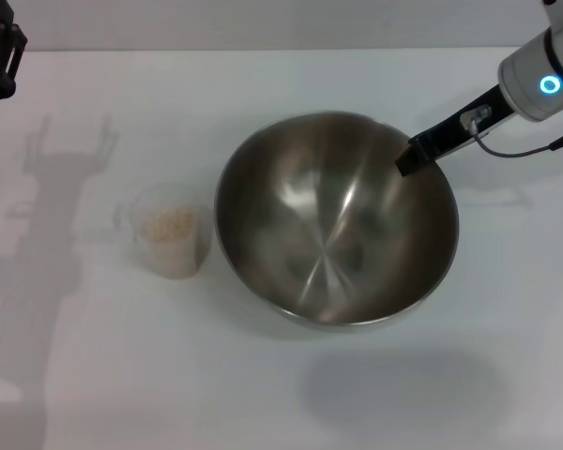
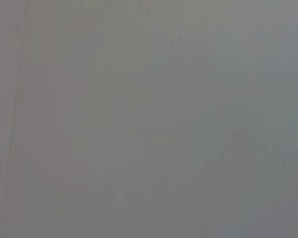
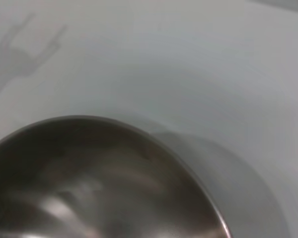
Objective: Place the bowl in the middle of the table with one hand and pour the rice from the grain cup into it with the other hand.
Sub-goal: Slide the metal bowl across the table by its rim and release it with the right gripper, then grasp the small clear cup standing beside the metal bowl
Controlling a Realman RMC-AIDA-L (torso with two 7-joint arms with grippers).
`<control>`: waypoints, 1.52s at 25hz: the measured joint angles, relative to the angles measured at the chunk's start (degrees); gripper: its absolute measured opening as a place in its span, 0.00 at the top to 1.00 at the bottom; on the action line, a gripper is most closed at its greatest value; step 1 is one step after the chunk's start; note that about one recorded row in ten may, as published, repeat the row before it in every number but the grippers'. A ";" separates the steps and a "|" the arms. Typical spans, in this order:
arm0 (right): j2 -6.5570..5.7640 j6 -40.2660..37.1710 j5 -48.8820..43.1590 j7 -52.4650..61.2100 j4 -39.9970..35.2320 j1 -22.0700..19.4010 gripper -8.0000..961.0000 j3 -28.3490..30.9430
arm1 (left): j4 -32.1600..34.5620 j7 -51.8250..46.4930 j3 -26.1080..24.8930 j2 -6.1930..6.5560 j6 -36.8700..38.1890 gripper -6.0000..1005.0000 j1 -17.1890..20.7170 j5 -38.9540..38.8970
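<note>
- The right end effector [image 1: 415, 157] is clamped on the far right rim of the bowl [image 1: 333, 225], one dark finger reaching down inside the wall; the arm runs back to the far right corner of the view.
- The bowl looks lifted and tilted: a soft shadow lies on the surface [image 1: 507, 300] near its front side, set apart from the bowl. In the right wrist view the bowl's rim [image 3: 139, 130] curves just under the camera, with bare surface beyond.
- My judgement: the step in hand is setting the bowl down in the middle. To do it well, level the rim first, lower straight until the base sits flat, and only then release, so the steel does not slide or rock.
- The grain cup [image 1: 172, 230] stands upright just left of the bowl, close to its wall, with the rice [image 1: 170, 225] heaped inside. Keep the bowl from nudging it while coming down.
- The left end effector [image 1: 0, 58] hangs at the far left corner, well away from the bowl; its fingers are spread. Its wrist view shows only blank grey.
</note>
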 joint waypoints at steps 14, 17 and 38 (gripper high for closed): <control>0.83 -0.37 -0.57 0.26 -5.39 -1.16 0.83 -0.74 | -0.03 0.04 0.22 -0.01 0.91 0.16 0.15 0.00; 1.19 -0.12 -0.59 0.25 -13.02 -3.37 0.74 -0.83 | -0.24 0.04 0.27 -0.01 1.05 0.16 0.49 0.00; 3.25 -50.36 54.20 -44.09 -24.60 -26.14 0.49 -16.99 | -0.03 0.04 0.27 -0.11 1.03 0.16 1.63 -0.01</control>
